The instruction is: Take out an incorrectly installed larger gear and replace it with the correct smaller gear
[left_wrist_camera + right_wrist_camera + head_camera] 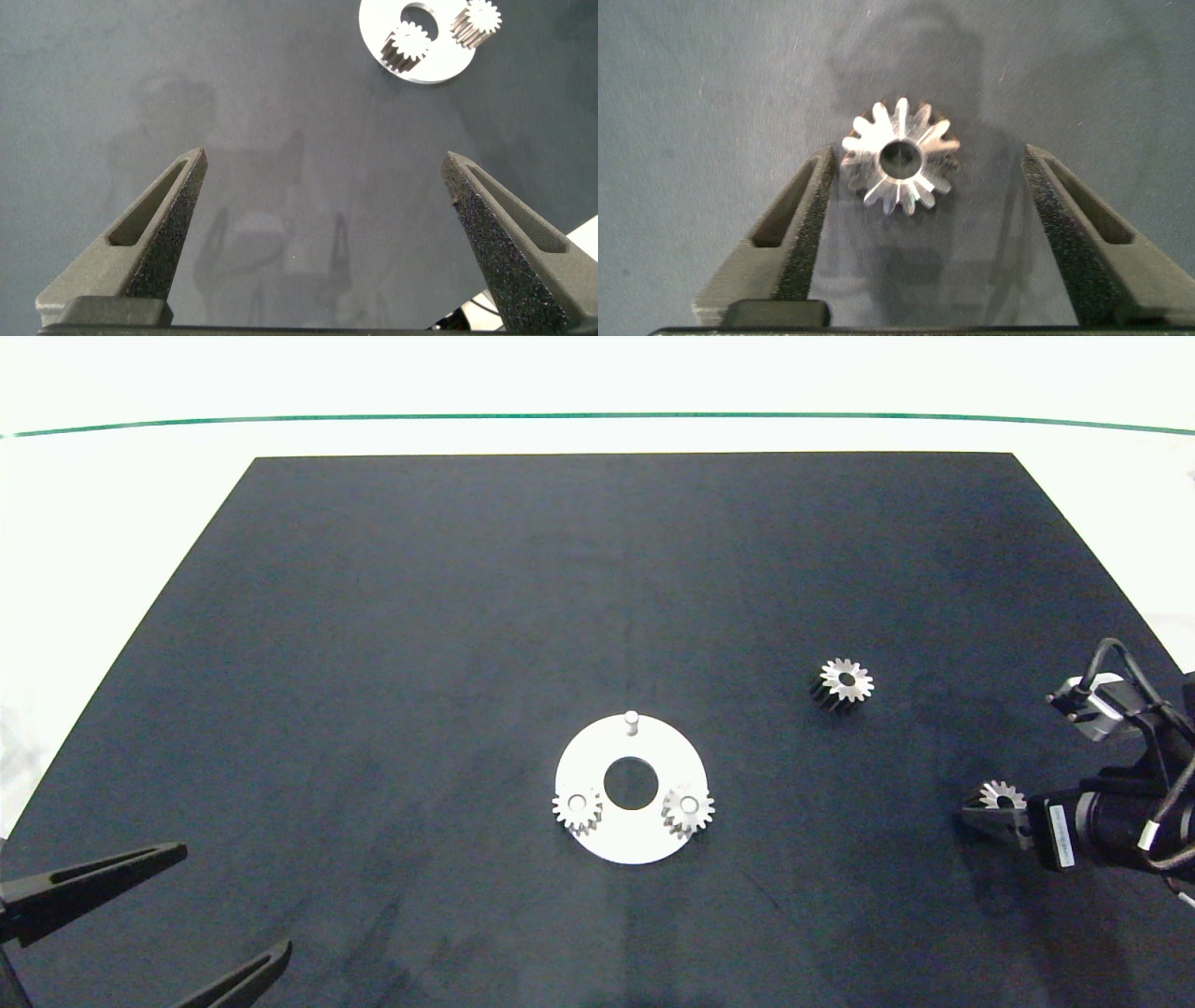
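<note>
Gear handling first: the smaller gear (900, 156) looks to be solid metal, so probably dense for its size, rigid, not fragile, but slick on the tooth tips. Best hold is likely across the outer teeth on opposite flanks, bore kept vertical so it can drop onto a pin.

It sits on the dark mat (392, 616) at the right side, between the fingers of the right gripper (991, 814). The right wrist view shows those fingers spread apart: one pad is touching or nearly touching the teeth, the other stands clear, so nothing is clamped yet. Judgement: a grasp is being lined up, closing not done.

The larger gear (843, 684) lies loose on the mat, off the plate, well apart from it and up-table from the right gripper. Removal half looks complete.

The white round plate (597, 756) is the only carrier here. It holds two small gears, one (577, 808) on its near left edge and one (688, 808) on its near right edge, each seated on its own post. The far pin (631, 721) stands bare; that is presumably the target. The centre hole is open.

The left gripper (191, 915) is parked at the near left corner of the mat, fingers wide apart, holding nothing.

Risk: a one-sided push could skate the gear sideways before the far pad arrives.
</note>
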Robot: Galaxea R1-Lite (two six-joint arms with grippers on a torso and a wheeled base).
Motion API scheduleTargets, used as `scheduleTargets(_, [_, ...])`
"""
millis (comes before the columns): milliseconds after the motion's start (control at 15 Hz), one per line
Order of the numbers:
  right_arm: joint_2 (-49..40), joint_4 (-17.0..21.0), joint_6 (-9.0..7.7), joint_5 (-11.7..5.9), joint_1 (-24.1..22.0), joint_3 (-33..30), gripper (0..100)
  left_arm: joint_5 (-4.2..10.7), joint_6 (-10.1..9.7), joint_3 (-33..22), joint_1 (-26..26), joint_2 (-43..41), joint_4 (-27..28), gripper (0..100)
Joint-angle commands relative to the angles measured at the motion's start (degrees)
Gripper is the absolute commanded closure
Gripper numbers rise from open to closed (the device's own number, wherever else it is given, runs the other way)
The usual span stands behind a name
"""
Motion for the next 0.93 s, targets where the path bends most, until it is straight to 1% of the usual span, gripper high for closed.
scheduleTargets(67, [0.31,-0.96,0.66,0.50,0.03,-0.02,28,0.02,0.05,-0.01,-0.04,0.08,-0.04,0])
scheduleTargets(733, [0.66,-1.05,0.74,0.68,0.03,0.68,48,0.11,-0.03,0.70,0.04,-0.27,-0.04,0])
scheduleTargets(933, [0.57,-1.66,0.74,0.76,0.03,0.77,54,0.11,0.05,0.87,0.04,-0.53,-0.13,0])
